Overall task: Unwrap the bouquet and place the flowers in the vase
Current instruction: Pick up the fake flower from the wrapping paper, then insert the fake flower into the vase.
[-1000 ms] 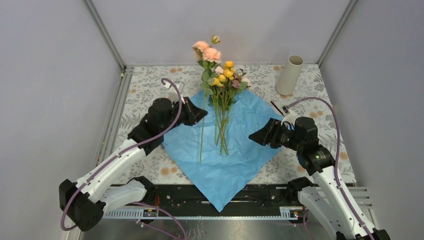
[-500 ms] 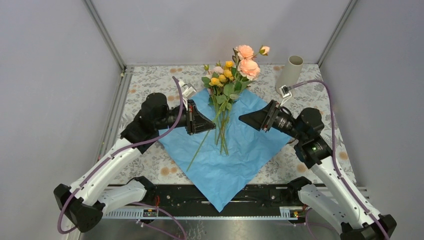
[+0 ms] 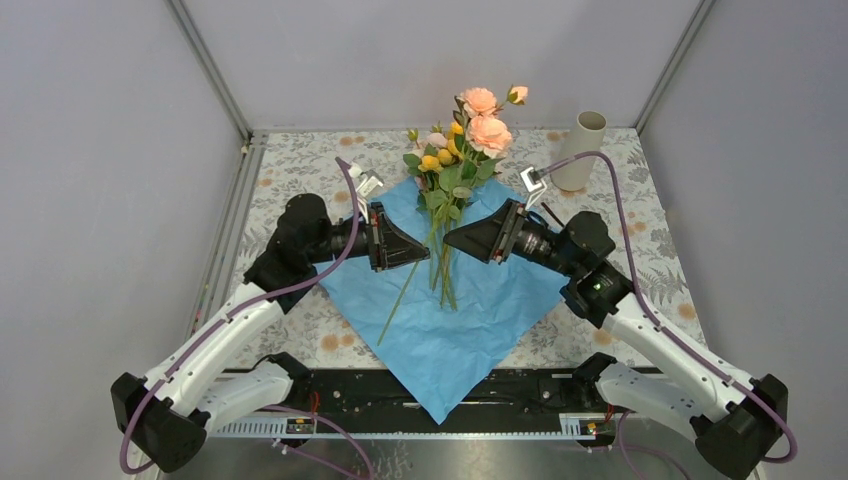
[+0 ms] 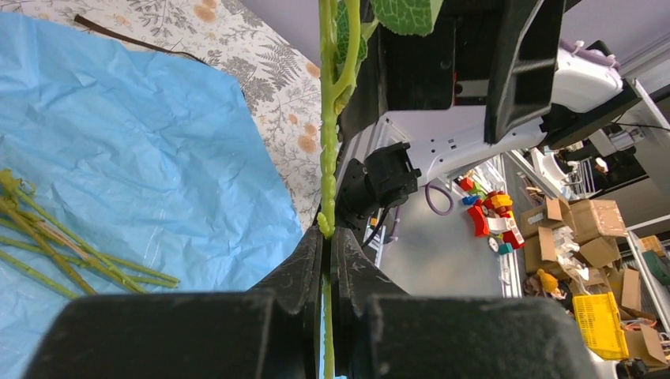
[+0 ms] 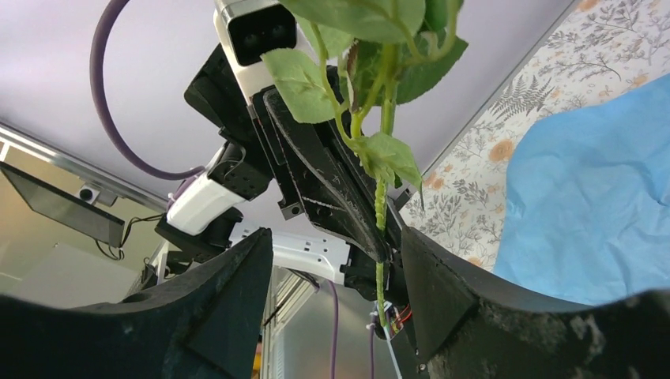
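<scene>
The bouquet lies unwrapped: its blue paper (image 3: 470,300) is spread flat, with several flowers (image 3: 440,165) lying on it. My left gripper (image 3: 428,252) (image 4: 326,237) is shut on the green stem (image 4: 328,142) of a peach rose (image 3: 487,128) and holds it off the paper, blossoms leaning to the right. My right gripper (image 3: 448,238) (image 5: 336,237) faces it, open. The stem (image 5: 382,213) passes between its fingers, close to the right-hand fingertip (image 5: 427,268). The beige vase (image 3: 580,150) stands upright at the back right, with nothing visible in it.
A thin dark ribbon (image 4: 134,39) lies on the floral tablecloth (image 3: 300,170) beside the paper. Loose stems (image 4: 71,257) rest on the paper under the grippers. Grey walls close in the back and both sides.
The left gripper has lifted the peach rose and swung its blossoms from the back centre to the right. The right gripper has moved left, up to the held stem.
</scene>
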Available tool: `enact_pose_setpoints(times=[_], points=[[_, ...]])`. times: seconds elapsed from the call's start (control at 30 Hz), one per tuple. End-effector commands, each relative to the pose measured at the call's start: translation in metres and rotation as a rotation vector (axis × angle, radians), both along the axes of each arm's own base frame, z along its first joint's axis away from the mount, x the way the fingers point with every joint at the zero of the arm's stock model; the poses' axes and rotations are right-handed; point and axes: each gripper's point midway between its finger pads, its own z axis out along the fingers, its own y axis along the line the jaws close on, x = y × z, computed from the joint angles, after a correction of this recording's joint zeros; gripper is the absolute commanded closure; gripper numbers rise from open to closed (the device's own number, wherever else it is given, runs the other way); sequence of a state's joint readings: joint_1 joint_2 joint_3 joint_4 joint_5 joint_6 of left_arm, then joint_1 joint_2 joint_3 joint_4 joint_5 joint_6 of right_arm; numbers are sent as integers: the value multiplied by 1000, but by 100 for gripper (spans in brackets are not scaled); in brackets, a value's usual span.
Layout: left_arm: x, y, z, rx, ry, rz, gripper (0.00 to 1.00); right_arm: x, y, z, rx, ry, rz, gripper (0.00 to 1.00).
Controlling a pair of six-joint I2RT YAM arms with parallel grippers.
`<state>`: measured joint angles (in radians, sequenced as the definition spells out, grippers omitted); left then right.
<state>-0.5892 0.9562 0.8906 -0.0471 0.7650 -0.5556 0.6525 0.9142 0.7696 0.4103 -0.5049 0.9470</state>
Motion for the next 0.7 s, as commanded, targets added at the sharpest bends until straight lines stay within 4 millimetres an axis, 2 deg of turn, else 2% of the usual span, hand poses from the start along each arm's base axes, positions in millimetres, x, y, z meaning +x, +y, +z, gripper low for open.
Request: enact_pose_setpoints(times=[0.0,0.17,0.3,0.5,0.67], points=[[-5,0,27,-86,-86,-34,100,-4,5,34,78,-102,-14,33],[-6,-1,26,-93,-79,-45,100,-1,12,26,67,-96,-22,36],[-7,-2,27,-97,-80,-51,100,0,18,27,58,-116,-22,38],[-7,1,27,-100,-90,-36,100,11,21,23,24,-131,-81,43],[-7,0,26,-99,-83,-42,100,11,25,32,55,-152,-85,49]])
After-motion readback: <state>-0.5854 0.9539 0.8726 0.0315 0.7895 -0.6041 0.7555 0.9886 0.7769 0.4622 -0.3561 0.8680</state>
